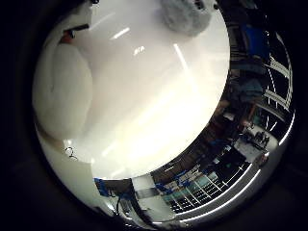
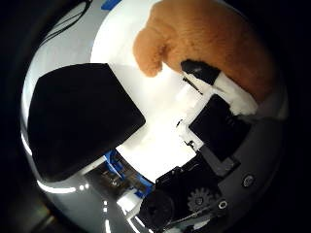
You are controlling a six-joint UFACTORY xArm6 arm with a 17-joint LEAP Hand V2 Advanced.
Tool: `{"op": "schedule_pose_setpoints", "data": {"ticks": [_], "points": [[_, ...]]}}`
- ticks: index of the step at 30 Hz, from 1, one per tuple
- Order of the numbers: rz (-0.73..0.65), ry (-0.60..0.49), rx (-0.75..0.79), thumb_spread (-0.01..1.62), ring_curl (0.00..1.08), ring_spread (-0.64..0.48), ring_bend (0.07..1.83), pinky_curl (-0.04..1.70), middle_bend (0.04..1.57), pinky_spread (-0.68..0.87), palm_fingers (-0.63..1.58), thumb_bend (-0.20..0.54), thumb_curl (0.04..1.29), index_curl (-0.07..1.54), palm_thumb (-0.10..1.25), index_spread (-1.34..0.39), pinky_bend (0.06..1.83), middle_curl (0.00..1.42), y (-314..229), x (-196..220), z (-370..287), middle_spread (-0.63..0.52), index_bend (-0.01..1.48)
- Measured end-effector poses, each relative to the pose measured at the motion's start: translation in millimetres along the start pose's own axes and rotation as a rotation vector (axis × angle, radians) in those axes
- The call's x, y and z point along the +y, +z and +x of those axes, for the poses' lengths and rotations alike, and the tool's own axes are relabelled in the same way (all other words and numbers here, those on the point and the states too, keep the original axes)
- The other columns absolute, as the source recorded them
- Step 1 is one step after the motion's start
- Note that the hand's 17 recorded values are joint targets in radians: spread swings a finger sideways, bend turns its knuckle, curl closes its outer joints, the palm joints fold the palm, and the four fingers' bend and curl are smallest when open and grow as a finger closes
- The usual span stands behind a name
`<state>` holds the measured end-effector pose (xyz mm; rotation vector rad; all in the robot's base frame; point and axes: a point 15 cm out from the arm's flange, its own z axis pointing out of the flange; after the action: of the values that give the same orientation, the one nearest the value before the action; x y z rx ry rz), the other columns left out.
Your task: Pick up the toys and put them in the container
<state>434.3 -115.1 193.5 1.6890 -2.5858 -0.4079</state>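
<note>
An orange plush toy [image 2: 209, 39] lies on the white table [image 2: 155, 141], close to the palm. One of my hand's fingers [image 2: 218, 109], of white and black parts, stretches out toward it, and its black tip [image 2: 199, 70] meets the plush's edge. Nothing is held in my hand [image 2: 214, 145], which is open. A grey fuzzy toy [image 1: 187, 17] lies farther off on the same table. A white plush toy [image 1: 62, 91] shows beside the table top. A large black shape with rounded corners [image 2: 77, 119] sits near the table's edge; I cannot tell whether it is the container.
Beyond the table's edge [image 1: 192, 149] lies a room with shelves and blue things [image 1: 202, 187]. Blue parts [image 2: 121, 170] show below the table's edge near the black shape.
</note>
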Motion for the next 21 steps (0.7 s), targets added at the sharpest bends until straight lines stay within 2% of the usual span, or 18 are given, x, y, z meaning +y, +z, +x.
{"op": "schedule_pose_setpoints", "data": {"ticks": [4,9,14,21], "points": [[0.025,-0.006,0.004,1.08,0.75,-0.34,1.35,0.79,1.1,-0.37,0.84,-0.01,0.49,0.7,1.03,-0.41,1.27,0.94,-13,2,3,-0.36,0.89],[0.046,-0.012,0.012,1.08,0.85,-0.34,1.42,0.93,1.21,-0.32,0.72,-0.008,0.54,0.86,1.07,-0.4,1.37,1.06,-38,9,7,-0.36,1.05],[0.055,-0.026,0.006,1.1,0.91,-0.34,1.47,1.04,1.28,-0.29,0.64,-0.009,0.57,0.94,1.08,-0.38,1.39,1.12,-77,20,14,-0.35,1.13],[0.159,-0.061,0.001,1.1,0.96,-0.34,1.48,1.12,1.32,-0.26,0.61,-0.011,0.61,0.99,1.08,-0.36,1.41,1.14,-158,52,23,-0.32,1.17]]}}
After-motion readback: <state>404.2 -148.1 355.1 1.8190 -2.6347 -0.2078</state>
